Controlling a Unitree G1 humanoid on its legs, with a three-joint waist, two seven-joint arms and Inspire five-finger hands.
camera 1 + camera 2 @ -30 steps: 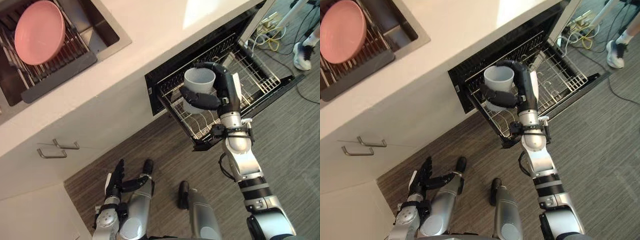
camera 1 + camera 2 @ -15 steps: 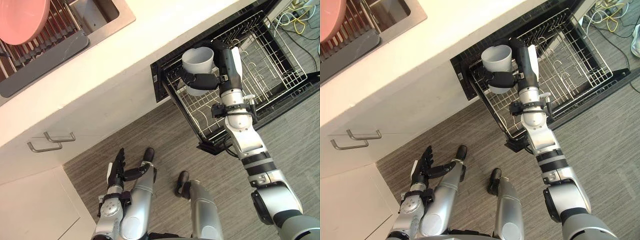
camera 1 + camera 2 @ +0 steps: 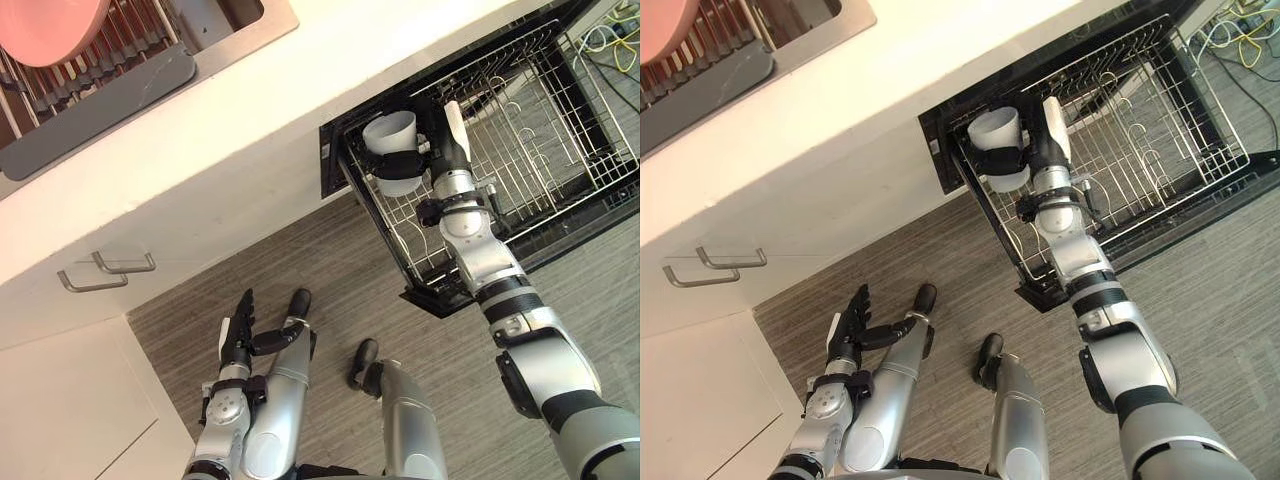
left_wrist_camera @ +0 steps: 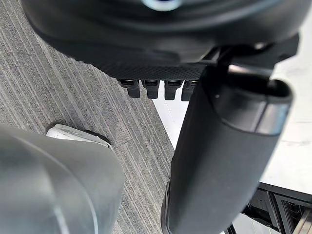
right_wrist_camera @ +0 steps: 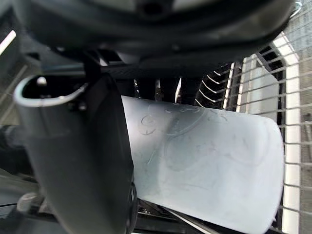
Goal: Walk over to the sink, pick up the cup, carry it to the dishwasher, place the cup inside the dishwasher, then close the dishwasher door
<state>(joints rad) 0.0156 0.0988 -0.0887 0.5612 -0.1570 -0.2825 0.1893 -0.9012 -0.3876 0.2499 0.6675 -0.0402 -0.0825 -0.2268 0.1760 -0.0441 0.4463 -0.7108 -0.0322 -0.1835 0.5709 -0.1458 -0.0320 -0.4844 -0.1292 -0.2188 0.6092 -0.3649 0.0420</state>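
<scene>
While left hand (image 3: 238,338) hangs low and spread, right hand (image 3: 438,155) curls round cup (image 3: 392,136) over dishwasher rack (image 3: 522,150).

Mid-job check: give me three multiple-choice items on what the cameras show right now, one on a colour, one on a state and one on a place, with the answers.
1. What colour is the bowl at the sink?
A. Pink
B. Blue
C. Green

2. How does the dishwasher door stand?
A. Shut
B. Open, with the rack pulled out
C. Open, with the rack pushed in

3. Where is the cup?
A. In the sink beside the bowl
B. In the right hand, at the rack
C. Lying on the door

Answers:
1. A, since the bowl shows plainly pink in the head views.
2. B, since the wire rack stands out from under the counter over the lowered door.
3. B, since the hand's dark fingers wrap the cup over the rack's wires.
</scene>
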